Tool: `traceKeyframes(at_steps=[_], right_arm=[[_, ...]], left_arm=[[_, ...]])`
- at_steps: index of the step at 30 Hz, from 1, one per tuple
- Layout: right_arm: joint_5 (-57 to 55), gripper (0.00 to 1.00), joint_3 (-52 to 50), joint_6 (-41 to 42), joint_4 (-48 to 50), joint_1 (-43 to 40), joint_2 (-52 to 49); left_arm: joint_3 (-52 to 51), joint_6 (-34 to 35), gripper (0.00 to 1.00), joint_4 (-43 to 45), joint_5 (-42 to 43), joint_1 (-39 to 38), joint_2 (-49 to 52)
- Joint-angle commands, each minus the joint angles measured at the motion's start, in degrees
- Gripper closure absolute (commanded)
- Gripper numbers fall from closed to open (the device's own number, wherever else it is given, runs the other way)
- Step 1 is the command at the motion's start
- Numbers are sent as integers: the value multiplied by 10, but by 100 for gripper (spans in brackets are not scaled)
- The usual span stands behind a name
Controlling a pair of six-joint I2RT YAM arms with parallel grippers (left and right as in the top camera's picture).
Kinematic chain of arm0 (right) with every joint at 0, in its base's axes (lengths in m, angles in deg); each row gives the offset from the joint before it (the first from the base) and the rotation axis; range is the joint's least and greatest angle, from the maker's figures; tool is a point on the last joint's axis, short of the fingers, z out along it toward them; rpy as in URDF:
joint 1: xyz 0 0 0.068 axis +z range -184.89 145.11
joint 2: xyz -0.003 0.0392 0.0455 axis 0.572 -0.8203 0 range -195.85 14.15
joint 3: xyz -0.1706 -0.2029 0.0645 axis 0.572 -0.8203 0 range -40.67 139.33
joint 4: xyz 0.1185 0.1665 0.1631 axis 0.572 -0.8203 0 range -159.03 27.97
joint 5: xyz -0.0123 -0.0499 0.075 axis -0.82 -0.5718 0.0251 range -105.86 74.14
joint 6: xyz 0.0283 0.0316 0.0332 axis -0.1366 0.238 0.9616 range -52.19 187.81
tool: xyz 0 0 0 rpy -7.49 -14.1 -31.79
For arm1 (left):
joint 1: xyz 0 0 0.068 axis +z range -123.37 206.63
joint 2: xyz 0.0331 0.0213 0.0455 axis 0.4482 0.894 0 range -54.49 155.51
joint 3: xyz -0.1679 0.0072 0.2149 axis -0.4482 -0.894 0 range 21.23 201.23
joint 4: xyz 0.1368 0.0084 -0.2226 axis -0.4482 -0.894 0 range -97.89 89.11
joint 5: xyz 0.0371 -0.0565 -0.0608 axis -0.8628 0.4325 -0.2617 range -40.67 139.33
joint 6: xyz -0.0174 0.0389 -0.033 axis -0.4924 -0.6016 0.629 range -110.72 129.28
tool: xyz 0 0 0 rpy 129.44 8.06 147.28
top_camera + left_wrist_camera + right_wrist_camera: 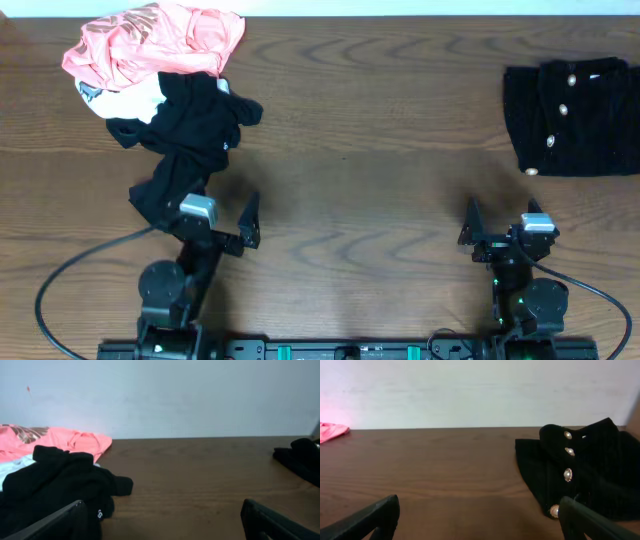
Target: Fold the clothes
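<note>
A pile of unfolded clothes lies at the table's far left: a coral pink garment [155, 40], a white piece [130, 98] and a crumpled black garment [190, 130] that trails toward the front. The pile also shows in the left wrist view, with the pink garment [60, 440] behind the black garment [55, 485]. A folded black garment with pearl buttons [572, 115] lies at the far right and shows in the right wrist view [590, 472]. My left gripper [222, 215] is open and empty beside the black garment's end. My right gripper [497, 225] is open and empty near the front edge.
The wooden table [370, 150] stretches between the pile and the folded garment. A pale wall [175, 395] stands behind the table's far edge. Black cables [60, 280] loop from the arm bases at the front.
</note>
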Motion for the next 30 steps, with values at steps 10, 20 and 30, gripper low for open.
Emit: traceKeyframes(at_steps=[10,20,30], right_arm=[[-6,1,-1,-9,-2,6,3],[-6,1,-1,-9,-2,6,3],[-6,1,-1,-9,-2,6,3]], left_arm=[[-88,-10,2,18,1,4,-106],[-87,-18,2,-55,-14,21,-168],[-87,-20,2,-124,-23,21,-168]])
